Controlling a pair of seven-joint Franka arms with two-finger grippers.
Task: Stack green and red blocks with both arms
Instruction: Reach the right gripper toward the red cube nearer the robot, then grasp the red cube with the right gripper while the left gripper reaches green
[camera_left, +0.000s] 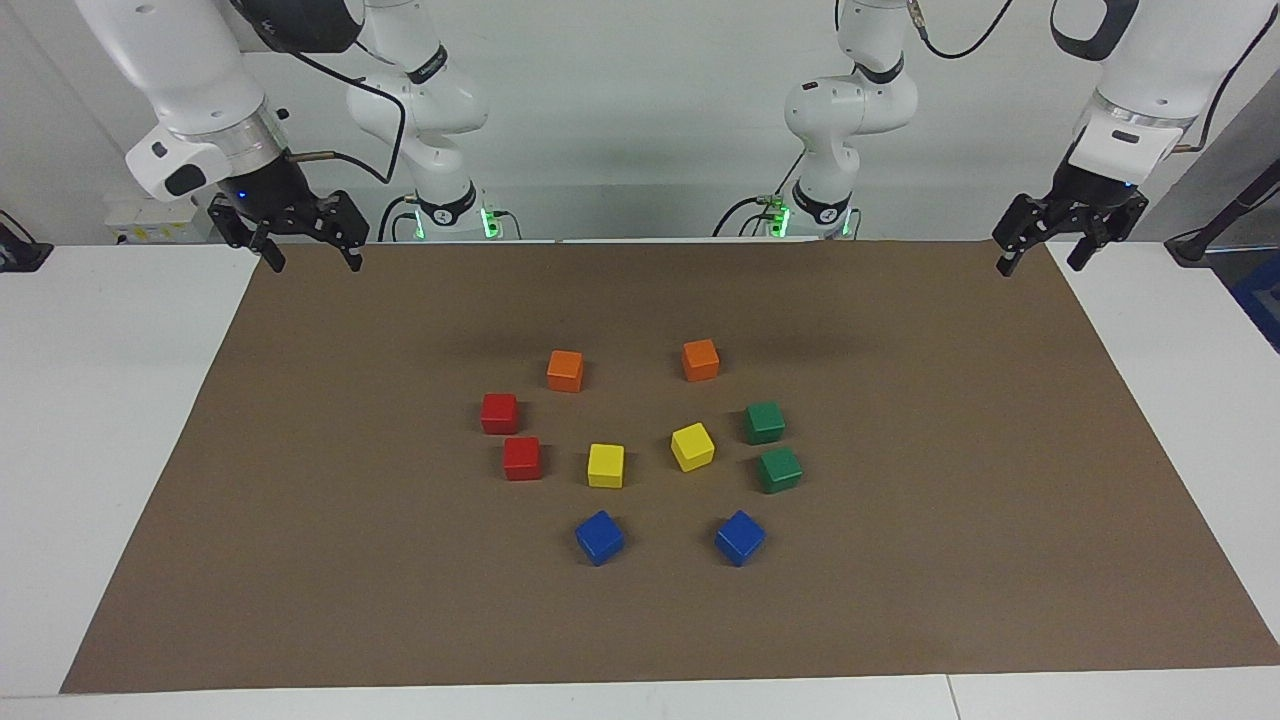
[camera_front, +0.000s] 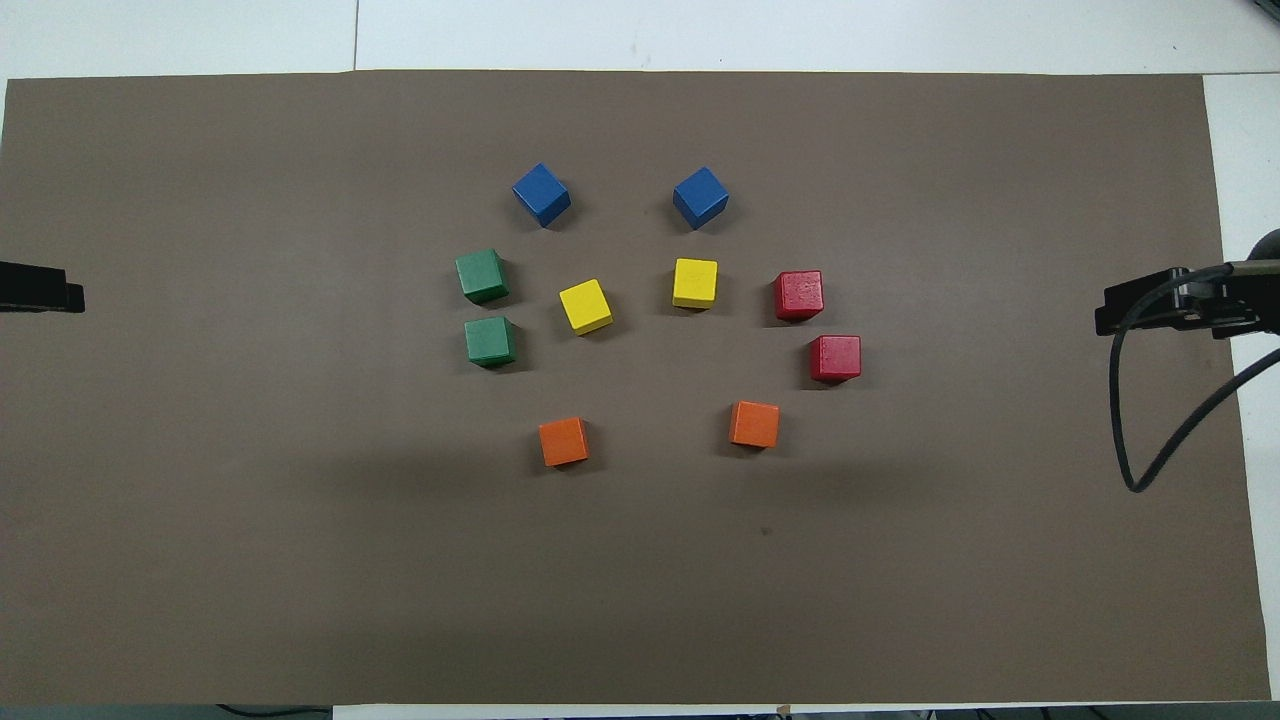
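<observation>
Both arms hang raised over the middle of the mat's (camera_left: 300, 560) left and right edges. The left gripper (camera_left: 1042, 254) and right gripper (camera_left: 310, 258) have fingers spread wide, holding nothing. In the facing view's cube ring, the two green blocks (camera_left: 771, 446) sit at three o'clock, the two red blocks (camera_left: 510, 436) at nine, none stacked.

No readable text, label or number appears anywhere.
</observation>
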